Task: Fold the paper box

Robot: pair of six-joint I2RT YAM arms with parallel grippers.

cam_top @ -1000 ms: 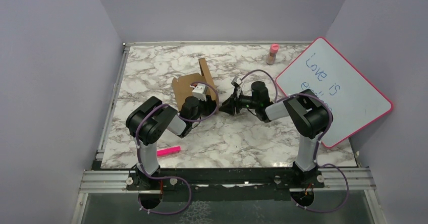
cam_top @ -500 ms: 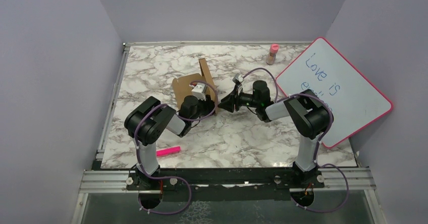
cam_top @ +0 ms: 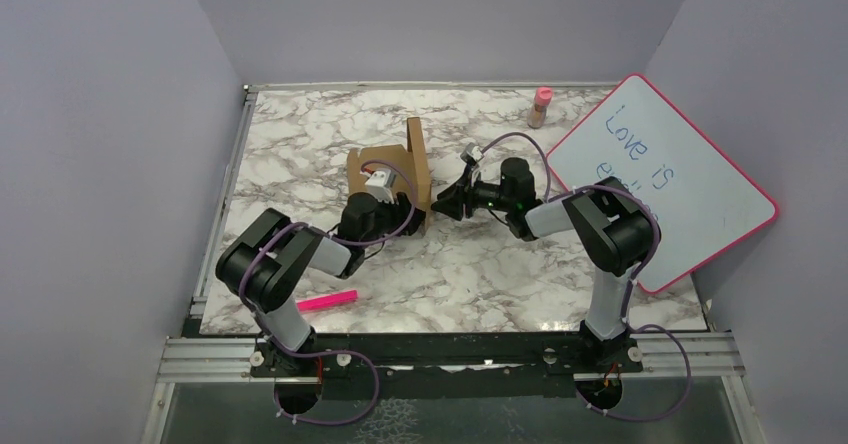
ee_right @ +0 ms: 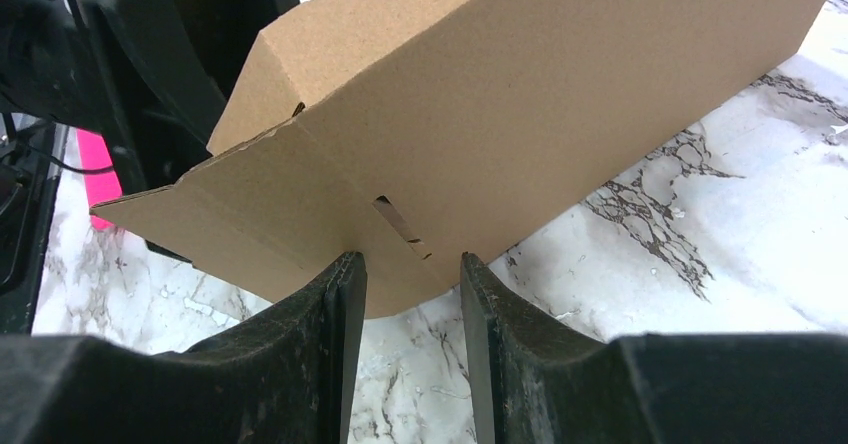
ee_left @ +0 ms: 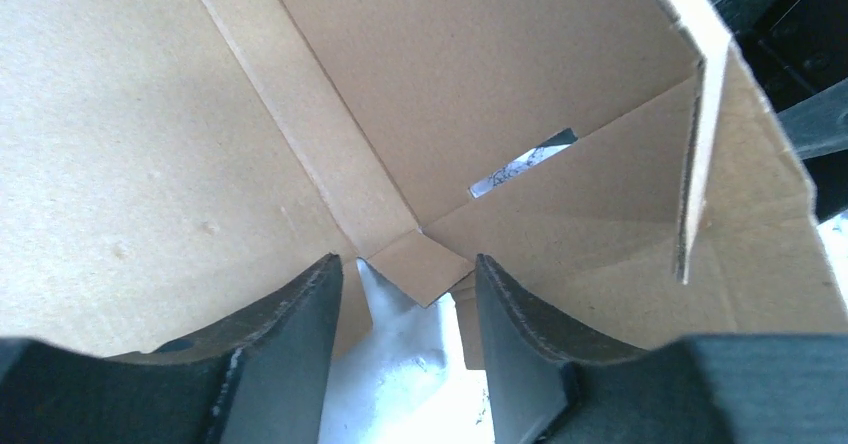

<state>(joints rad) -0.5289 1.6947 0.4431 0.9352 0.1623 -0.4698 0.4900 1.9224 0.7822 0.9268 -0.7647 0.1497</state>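
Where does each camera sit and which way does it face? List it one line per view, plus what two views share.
Top external: above and behind the bases, looking down on the marble table; both arms show.
Left wrist: on the left arm, looking along the left end effector into the paper box; its two fingers show.
Right wrist: on the right arm, looking past the right end effector at the box's slotted outer wall; its fingers show.
Shared: top and right wrist both show the pink marker.
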